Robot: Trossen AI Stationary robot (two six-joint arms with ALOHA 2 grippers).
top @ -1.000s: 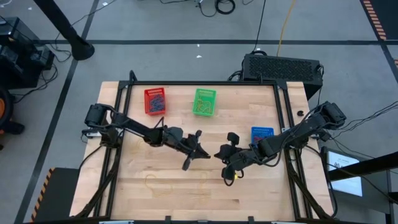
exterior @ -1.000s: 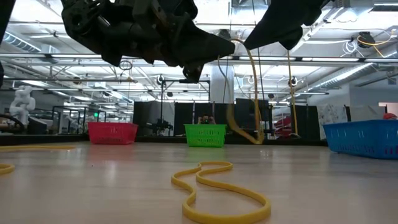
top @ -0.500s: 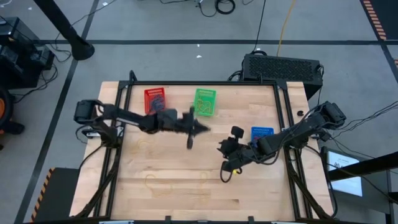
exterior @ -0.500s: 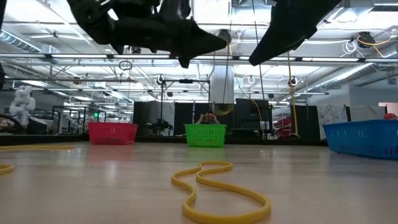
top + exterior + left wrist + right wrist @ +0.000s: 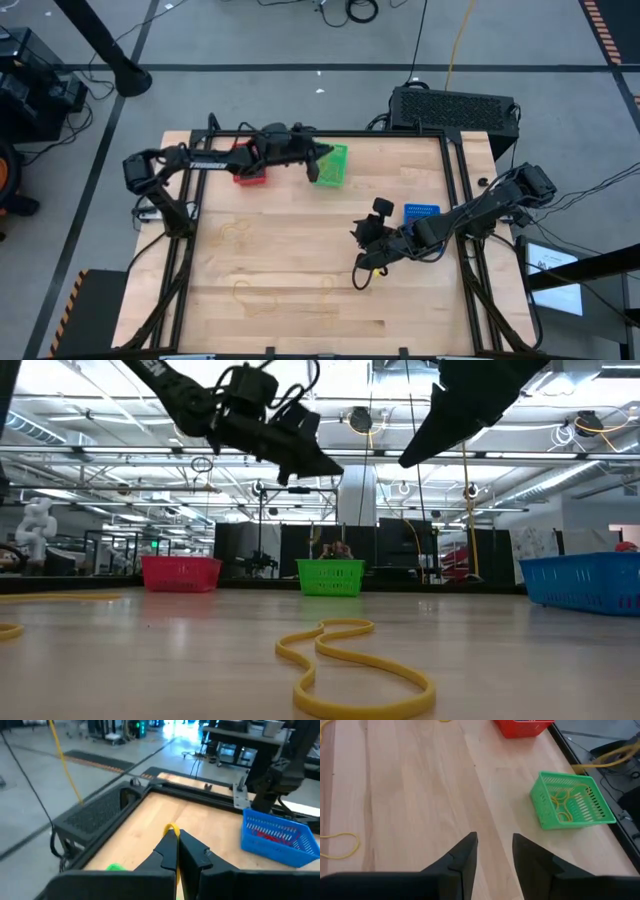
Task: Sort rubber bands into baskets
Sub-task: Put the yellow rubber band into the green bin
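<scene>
- A yellow band lies slack and twisted on the table nearest the low camera; it looks light, soft and floppy, best pinched across one strand where a loop lifts off the wood.
- In the overhead view I count about four loose yellow bands: two near 6 o'clock, two faint ones toward 8 o'clock.
- The right gripper hovers right of centre, at about 4 o'clock, its fingers parted with nothing between them.
- The blue basket sits at 3 o'clock, just beside that arm.
- The left gripper is at 12 o'clock, over the green basket, fingers pressed together on a yellow strand.
- The red basket stands at 11 o'clock; three baskets in all.
- The green one already holds several yellow bands; their count is unclear.
</scene>
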